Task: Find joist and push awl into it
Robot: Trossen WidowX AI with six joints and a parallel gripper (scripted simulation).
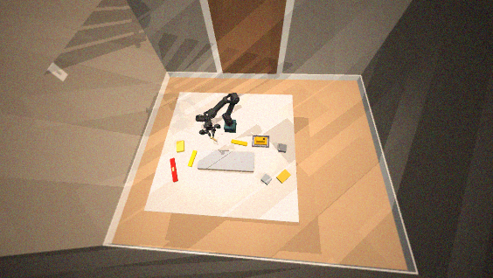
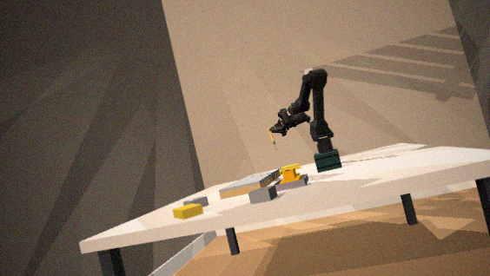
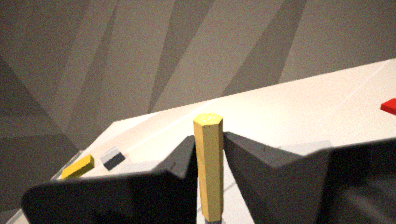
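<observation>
Pinching: holds the yellow awl (image 1: 213, 139) (image 2: 272, 136) (image 3: 210, 167) in the gripper (image 1: 211, 136) (image 2: 271, 131) (image 3: 208, 140), above the table (image 1: 227, 197) (image 2: 369, 187) (image 3: 280, 110).
Awl axis: runs steeply, slightly tilted, tip downward.
Panel (image 1: 232, 163) (image 2: 248, 177): lies toward five o'clock from above.
Stud finder (image 1: 260, 141) (image 2: 290, 174): sits in the tray (image 1: 253, 145) (image 2: 295, 184), three o'clock.
Yellow strip (image 1: 239, 142): lies between awl and tray.

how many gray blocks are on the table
2: one gray block right of the tray, another beside the orange-yellow block. The arm might hide more.
</observation>
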